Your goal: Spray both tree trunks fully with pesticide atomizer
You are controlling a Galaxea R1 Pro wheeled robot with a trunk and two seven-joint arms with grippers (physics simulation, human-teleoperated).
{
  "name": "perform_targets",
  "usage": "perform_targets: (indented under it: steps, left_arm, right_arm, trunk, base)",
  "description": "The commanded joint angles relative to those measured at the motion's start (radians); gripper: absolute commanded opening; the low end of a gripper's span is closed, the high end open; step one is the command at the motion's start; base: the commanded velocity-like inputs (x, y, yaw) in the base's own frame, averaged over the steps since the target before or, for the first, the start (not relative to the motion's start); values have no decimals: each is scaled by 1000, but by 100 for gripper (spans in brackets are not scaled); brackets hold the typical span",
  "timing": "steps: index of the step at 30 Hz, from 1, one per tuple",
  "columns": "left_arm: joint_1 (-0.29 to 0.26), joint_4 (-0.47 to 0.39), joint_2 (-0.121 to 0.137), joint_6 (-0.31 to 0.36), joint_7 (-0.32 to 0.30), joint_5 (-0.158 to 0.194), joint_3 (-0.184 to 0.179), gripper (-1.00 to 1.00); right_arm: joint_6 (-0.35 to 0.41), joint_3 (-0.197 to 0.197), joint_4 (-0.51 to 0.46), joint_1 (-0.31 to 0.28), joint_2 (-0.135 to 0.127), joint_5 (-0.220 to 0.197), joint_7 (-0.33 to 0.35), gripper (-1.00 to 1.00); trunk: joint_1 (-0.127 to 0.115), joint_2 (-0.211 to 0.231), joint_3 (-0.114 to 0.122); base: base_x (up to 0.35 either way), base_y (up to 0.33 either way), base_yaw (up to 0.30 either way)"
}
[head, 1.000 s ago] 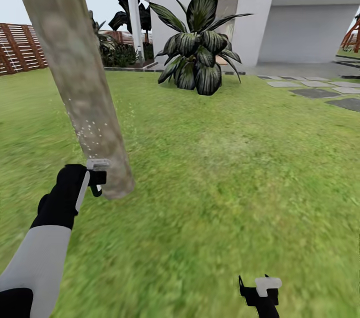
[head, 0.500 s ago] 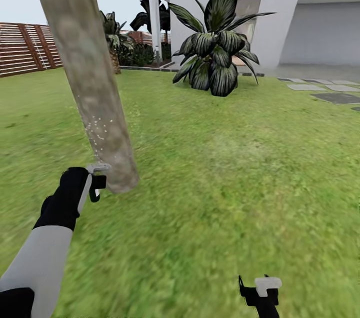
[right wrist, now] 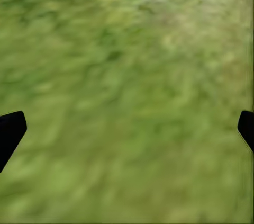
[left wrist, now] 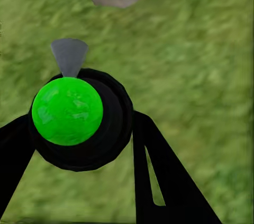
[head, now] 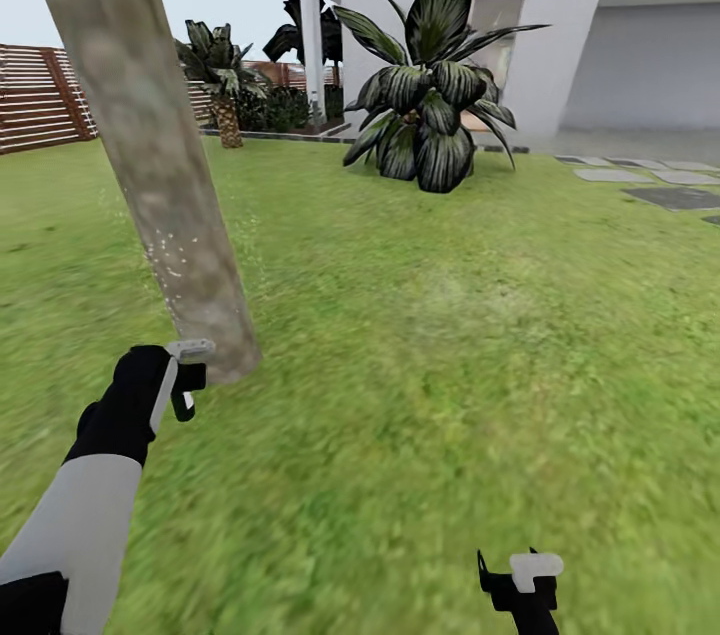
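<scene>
You stand on blurry grass lawn (head: 450,365), slatted fence (head: 40,100) behind. Whitish pesticide specks (head: 170,250) dot the leaning tree trunk (head: 150,155). Your left gripper (left wrist: 79,144) clamps the green-topped atomizer (left wrist: 67,110), nozzle toward the trunk's base. Your right gripper (right wrist: 127,128) hangs spread wide, holding nothing.

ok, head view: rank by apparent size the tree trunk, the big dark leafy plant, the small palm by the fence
1. Tree trunk, though it stands nearest the camera, which inflates it.
2. Leafy plant by the house.
3. Palm, farthest back, so its true size is unsure.
</scene>
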Motion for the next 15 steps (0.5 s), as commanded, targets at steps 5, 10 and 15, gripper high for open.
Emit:
perform_targets:
  steps: [5, 10, 15]
  left_arm:
    - [7, 30, 5, -32, 0, -1, 66, -100]
    - [7, 34, 4, -48, 3, -2, 82, -100]
    - [11, 34, 4, -50, 4, -2, 82, -100]
  right_arm:
    - [0, 0, 0, 0, 0, 0, 0, 100]
    - [0, 0, 0, 0, 0, 0, 0, 100]
    - [0, 0, 0, 0, 0, 0, 0, 100]
  trunk:
    - [0, 0, 0]
    - [0, 0, 0]
    - [0, 0, 0]
  base:
    - [28, -273, 261]
    - [164, -244, 277]
    - [235, -194, 202]
